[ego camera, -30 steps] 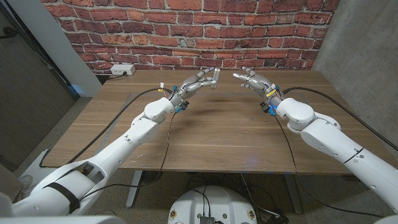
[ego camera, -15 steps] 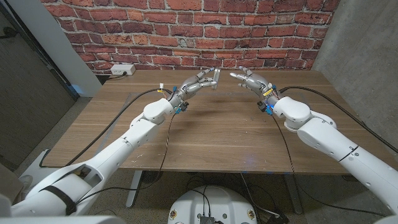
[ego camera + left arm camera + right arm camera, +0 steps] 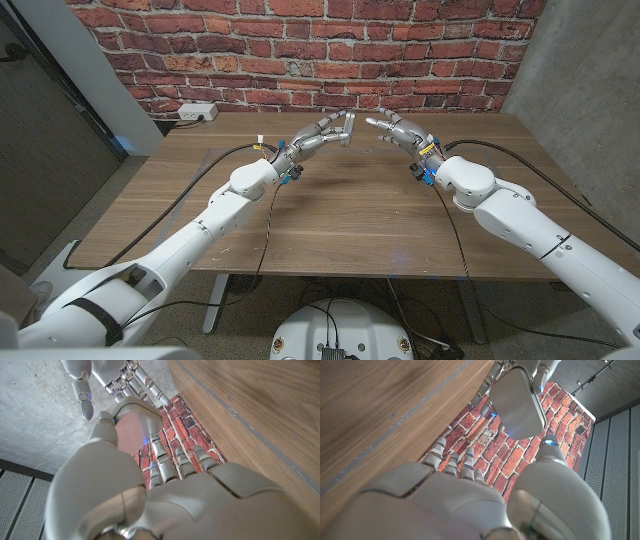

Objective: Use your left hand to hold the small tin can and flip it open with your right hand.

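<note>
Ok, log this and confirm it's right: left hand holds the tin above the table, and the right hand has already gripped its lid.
Not quite. The right hand has not gripped the lid; the head view shows a gap between it and the tin. The left hand does hold the tin above the table.

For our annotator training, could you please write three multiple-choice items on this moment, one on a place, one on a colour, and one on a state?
1. Where is the small tin can?
A. Lying on the table
B. Held up above the table in the left hand
C. In the right hand

2. What colour is the tin?
A. Silvery grey
B. Red
C. Blue

3. How is the right hand?
A. Gripping the tin
B. Resting on the table
C. Close to the tin, holding nothing

Answers: 1 B, the left hand's fingers grip it in the air. 2 A, the right wrist view shows plain metal. 3 C, a gap shows between its fingertips and the tin.
</note>
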Available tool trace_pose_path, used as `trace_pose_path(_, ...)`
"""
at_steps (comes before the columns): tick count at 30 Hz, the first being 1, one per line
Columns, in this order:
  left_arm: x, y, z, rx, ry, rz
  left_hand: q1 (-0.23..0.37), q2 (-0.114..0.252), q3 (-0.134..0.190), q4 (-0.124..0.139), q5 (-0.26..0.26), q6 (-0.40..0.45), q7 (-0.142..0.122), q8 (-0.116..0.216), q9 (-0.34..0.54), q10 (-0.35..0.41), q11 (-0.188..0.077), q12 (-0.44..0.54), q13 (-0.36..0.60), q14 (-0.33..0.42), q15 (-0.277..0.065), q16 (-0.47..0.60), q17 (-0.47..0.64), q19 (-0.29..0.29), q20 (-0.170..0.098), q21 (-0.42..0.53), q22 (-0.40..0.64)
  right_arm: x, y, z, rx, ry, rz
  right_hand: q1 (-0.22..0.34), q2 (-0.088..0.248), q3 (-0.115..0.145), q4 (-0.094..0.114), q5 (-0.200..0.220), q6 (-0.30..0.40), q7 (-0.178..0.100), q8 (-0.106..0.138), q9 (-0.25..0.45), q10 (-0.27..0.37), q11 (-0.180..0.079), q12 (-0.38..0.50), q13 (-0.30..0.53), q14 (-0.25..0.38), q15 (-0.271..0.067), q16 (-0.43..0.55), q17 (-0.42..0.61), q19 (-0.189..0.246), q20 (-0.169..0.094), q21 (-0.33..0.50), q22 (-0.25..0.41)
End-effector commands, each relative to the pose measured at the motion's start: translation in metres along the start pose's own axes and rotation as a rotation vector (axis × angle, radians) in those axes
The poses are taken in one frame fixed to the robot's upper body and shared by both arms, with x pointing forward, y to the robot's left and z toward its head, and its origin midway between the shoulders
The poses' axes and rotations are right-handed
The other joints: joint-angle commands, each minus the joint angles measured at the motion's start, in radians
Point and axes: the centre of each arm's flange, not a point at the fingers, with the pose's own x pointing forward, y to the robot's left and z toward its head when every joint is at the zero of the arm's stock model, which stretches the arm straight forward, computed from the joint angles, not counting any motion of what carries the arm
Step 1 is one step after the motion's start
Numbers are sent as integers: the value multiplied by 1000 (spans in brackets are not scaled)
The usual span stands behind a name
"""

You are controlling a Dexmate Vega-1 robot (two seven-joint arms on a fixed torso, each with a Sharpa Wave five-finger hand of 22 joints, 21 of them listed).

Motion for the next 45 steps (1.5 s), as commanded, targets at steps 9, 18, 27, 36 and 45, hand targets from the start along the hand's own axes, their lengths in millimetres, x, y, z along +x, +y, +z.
trace_pose_path(9,3,-3,-1,-2,-5,-15,18,29,17,14,6,-4,-5,1,1,62,-69,-5,5,0,-103,4,4,2,10,0,1,3,11,4,8,-8,22,10,3,-1,3,3,-87,11,-3,3,5,8,4,3,-10,-4,1,2,-20,0,-2,3)
trace_pose_path(18,8,-7,3,22,-9,-27,18,30,18,14,6,-5,-6,1,1,63,-69,-6,6,1,-103,4,4,3,9,0,1,5,11,2,4,-4,24,13,5,-2,3,3,-89,13,-1,3,11,24,5,3,-12,-4,2,2,-23,0,-1,3)
trace_pose_path(27,12,-8,3,35,-5,-35,18,30,18,14,5,-4,-5,2,2,65,-69,-7,7,-2,-103,3,4,3,10,0,1,5,13,3,-3,5,9,16,11,-6,5,1,-100,20,1,3,5,40,1,3,-22,0,2,2,-34,0,0,3)
trace_pose_path(36,11,-7,2,44,0,-29,18,30,18,14,5,-3,-2,3,2,66,-69,-9,9,-4,-103,2,3,2,9,0,1,7,16,6,-6,7,3,19,12,-10,6,1,-95,23,6,3,18,34,5,3,-17,0,6,2,-35,0,2,3)
trace_pose_path(45,11,-8,2,64,5,-27,19,27,17,13,4,-17,1,-2,1,73,-69,-10,12,-1,-102,3,2,2,10,0,1,6,22,7,1,8,-6,32,19,-16,4,-1,-94,22,11,3,33,24,9,6,-11,-1,9,2,-36,-1,4,3)
